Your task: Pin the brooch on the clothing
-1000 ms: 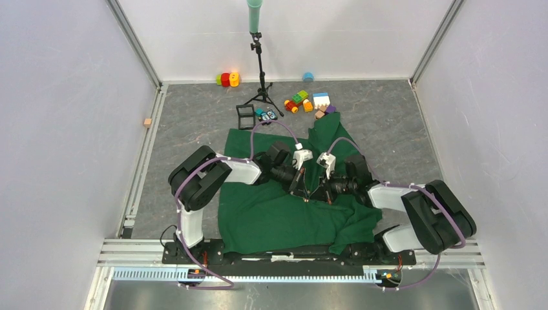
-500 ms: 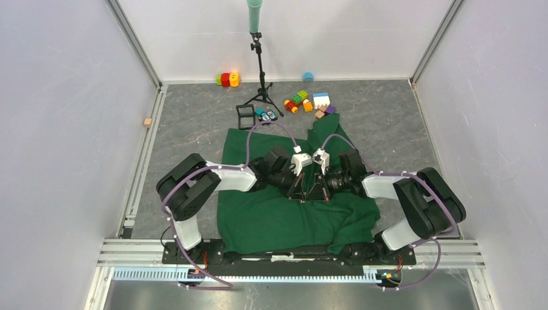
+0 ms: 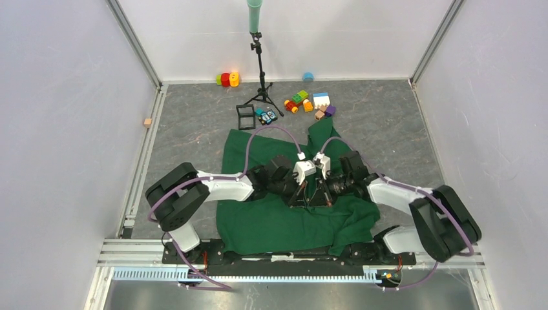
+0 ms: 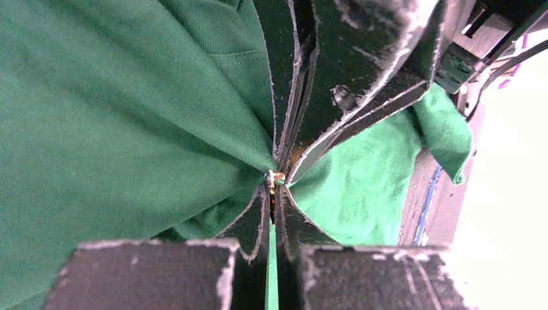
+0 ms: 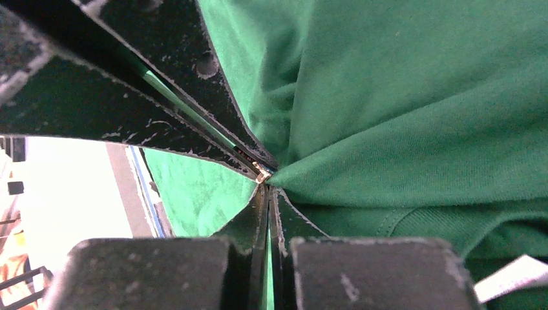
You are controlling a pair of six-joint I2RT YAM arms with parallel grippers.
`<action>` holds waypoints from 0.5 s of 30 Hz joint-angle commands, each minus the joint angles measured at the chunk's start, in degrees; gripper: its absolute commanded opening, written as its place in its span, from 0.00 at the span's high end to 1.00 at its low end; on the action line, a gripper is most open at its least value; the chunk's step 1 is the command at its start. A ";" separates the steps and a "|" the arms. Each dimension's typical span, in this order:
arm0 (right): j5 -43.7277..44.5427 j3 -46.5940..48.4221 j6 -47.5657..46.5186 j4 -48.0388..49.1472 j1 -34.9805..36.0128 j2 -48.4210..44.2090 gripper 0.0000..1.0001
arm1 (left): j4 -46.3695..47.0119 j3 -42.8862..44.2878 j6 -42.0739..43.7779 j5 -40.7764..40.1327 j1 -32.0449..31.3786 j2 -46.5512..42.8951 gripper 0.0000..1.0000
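The dark green T-shirt (image 3: pixel 271 223) lies spread in front of the arm bases. My left gripper (image 3: pixel 302 199) and right gripper (image 3: pixel 318 197) meet tip to tip over its middle. In the left wrist view my left gripper (image 4: pixel 274 190) is shut, with a tiny gold metal bit of the brooch (image 4: pixel 276 176) at its tips. The brooch's white petals are hidden. The shirt (image 4: pixel 129 129) gathers in folds to that point. In the right wrist view my right gripper (image 5: pixel 267 190) is shut on the puckered shirt (image 5: pixel 400 129), and the gold bit (image 5: pixel 262 173) shows at the left gripper's tips.
Coloured toy blocks (image 3: pixel 304 100) lie at the back. A tripod stand (image 3: pixel 260 77), a black frame (image 3: pixel 245 116) and red and yellow blocks (image 3: pixel 227 79) are also there. A tan block (image 3: pixel 147 121) sits at the left rail.
Both grippers have stayed tip to tip, and have shifted slightly toward the near edge. The left arm's elbow has swung further left.
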 commanded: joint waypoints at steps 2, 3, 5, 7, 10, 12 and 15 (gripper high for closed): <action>8.74 3.65 -2.39 2.21 -0.07 -9.15 0.93 | 8.09 1.05 -4.19 9.52 -4.65 -5.19 0.98; 9.27 3.73 -2.23 1.00 -0.09 -10.96 0.89 | 8.46 0.71 -4.93 8.81 -4.57 -5.29 0.98; 10.18 3.99 -1.95 -1.44 -0.12 -14.16 0.84 | 11.33 -0.47 -7.59 8.42 -4.10 -5.03 0.98; 10.83 4.49 -1.85 -4.07 -0.11 -16.87 0.80 | 15.31 -2.06 -10.81 8.88 -3.51 -4.41 0.98; 11.82 5.95 -3.03 -8.41 -0.09 -20.19 0.73 | 21.23 -3.80 -14.81 10.69 -2.33 -3.29 0.98; 12.62 6.86 -3.74 -10.59 -0.15 -22.05 0.67 | 22.70 -4.25 -15.62 11.28 -1.56 -3.14 0.98; 14.10 7.29 -3.89 -11.29 -0.15 -24.89 0.56 | 23.23 -4.69 -15.64 12.81 -0.30 -3.65 0.98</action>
